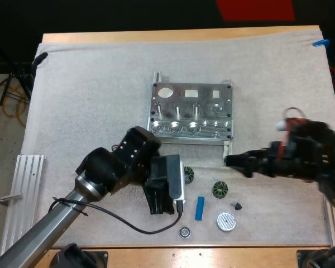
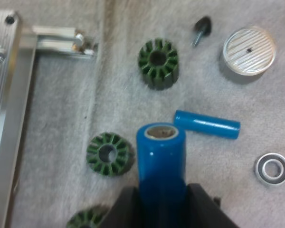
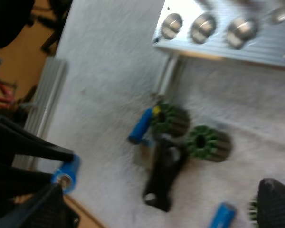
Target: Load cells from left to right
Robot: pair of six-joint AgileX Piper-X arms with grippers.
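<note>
A pale wooden tabletop point(image 1: 178, 36) carries a white, nubbly mat point(image 1: 89, 89) under even overhead light. Left of it lies a speckled beige floor point(image 1: 5, 139) with loose cables point(image 1: 3, 92); beyond the far edge is dark space point(image 1: 100, 14) and a red strip point(image 1: 255, 9)

A white mat point(image 1: 100, 89) covers the worktop point(image 1: 178, 36). A metal fixture point(image 1: 192, 114) sits mid-mat. A blue cylinder point(image 1: 200, 207) and ribbed disc point(image 1: 226, 221) lie toward the near edge.
</note>
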